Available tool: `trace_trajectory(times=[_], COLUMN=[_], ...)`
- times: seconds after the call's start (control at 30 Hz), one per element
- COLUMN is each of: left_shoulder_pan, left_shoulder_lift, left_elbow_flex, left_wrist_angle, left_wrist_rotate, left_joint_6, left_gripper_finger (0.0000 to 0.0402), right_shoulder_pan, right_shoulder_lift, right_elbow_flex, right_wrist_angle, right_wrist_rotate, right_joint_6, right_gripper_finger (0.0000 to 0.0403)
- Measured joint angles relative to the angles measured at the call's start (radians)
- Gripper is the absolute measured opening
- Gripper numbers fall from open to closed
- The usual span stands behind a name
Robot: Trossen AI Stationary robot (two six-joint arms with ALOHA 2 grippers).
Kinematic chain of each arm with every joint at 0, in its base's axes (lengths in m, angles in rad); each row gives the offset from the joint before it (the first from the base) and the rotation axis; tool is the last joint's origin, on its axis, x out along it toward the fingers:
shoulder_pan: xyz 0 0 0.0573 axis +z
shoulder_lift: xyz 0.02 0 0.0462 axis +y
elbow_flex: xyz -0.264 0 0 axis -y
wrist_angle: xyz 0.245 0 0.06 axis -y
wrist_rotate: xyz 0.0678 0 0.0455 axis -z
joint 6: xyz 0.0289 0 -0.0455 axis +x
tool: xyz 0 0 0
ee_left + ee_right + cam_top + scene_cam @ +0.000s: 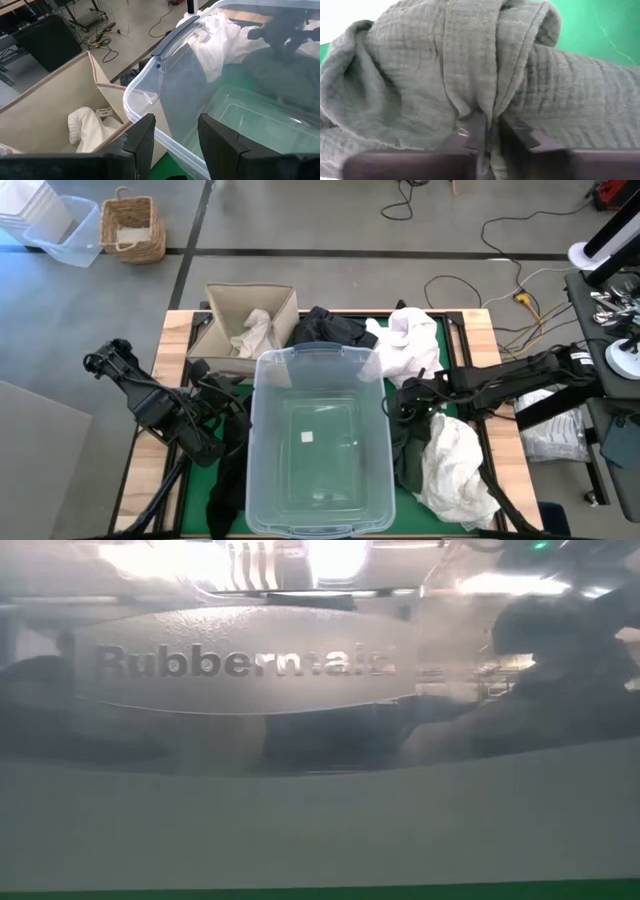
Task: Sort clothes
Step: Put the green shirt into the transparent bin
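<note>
A clear plastic tub [320,440] stands mid-table, and a beige fabric box [250,320] at the far left holds a white garment [255,335]. Beyond the tub lie a black garment [325,330] and a white one [410,345]. Right of the tub a dark olive garment [412,452] lies bunched on the green mat beside another white garment [455,465]. My right gripper [405,405] is down on the olive garment [445,65] and shut on it. My left gripper [175,145] stands open, nothing between its fingers, by the tub's left wall near the box [50,105]. My right gripper pinches a raised, bunched fold of the olive garment [490,112] between its two fingers [470,135]. The fingers come slanting down from above. How many layers are in the fold I cannot tell. The rest of the garment lies slack on the mat around the fingers.
The tub's wall [250,665] with raised lettering fills the low view. A dark cloth [228,485] lies along the tub's left side. Off the table stand a wicker basket [133,225] and a plastic bin [65,235]; cables [500,270] run over the floor.
</note>
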Motion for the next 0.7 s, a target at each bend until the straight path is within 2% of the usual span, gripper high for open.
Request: trace_trajectory(times=[0.2,0.43,0.7], left_shoulder_pan=[0.000,0.000,0.000], left_shoulder_lift=[0.000,0.000,0.000], left_elbow_flex=[0.000,0.000,0.000], left_wrist_angle=[0.000,0.001,0.005], left_wrist_rotate=[0.000,0.000,-0.001], left_joint_6=[0.000,0.000,0.000], left_gripper_finger=[0.0132,0.0132,0.0132], right_shoulder_pan=[0.000,0.000,0.000], right_shoulder_lift=[-0.028,-0.141,-0.252], right_elbow_flex=[0.000,0.039,0.186], right_wrist_angle=[-0.007,-0.101,-0.238], right_wrist_rotate=[-0.003,-0.001,0.120], right_joint_6=[0.001,0.010,0.027], right_gripper_finger=[0.0015,0.0013,0.0013])
